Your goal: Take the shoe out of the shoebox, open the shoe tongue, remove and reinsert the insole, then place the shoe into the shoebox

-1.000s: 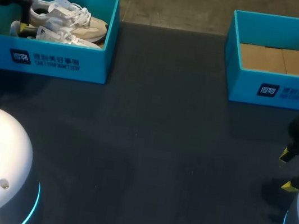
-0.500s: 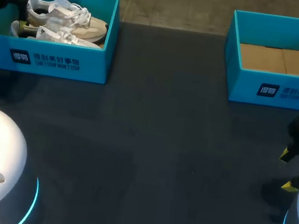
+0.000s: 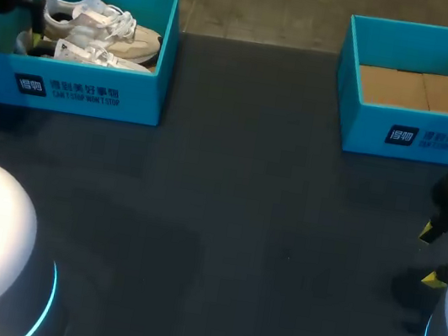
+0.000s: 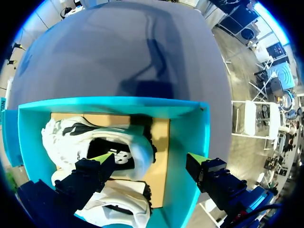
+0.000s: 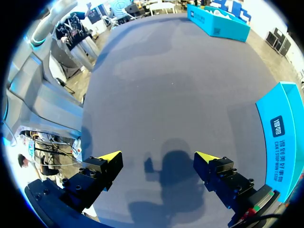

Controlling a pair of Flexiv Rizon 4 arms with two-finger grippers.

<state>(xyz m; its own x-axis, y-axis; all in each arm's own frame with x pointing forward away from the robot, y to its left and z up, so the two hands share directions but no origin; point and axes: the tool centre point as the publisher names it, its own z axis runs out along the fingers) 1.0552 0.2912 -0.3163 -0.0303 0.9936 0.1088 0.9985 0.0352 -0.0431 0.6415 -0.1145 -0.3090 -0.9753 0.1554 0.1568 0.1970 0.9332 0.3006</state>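
Two white and beige shoes lie side by side in the left teal shoebox (image 3: 91,92), one (image 3: 102,25) farther back and one (image 3: 97,56) nearer the front wall. My left gripper (image 3: 9,19) hangs over the box's left end, at the shoes' heels. In the left wrist view it (image 4: 151,159) stands open: one finger is above the heel opening of a shoe (image 4: 95,142), the other above the box wall (image 4: 190,128). Nothing is held. My right gripper (image 3: 429,253) is at the table's right edge and stands open (image 5: 159,156) over bare tabletop.
A second teal shoebox (image 3: 416,139) stands at the back right with only a cardboard floor inside; its corner (image 5: 285,137) shows beside my right gripper. The dark table (image 3: 233,221) stretches between the two boxes.
My left gripper has shifted slightly over the left end of the shoebox. The right arm and the shoes have not moved.
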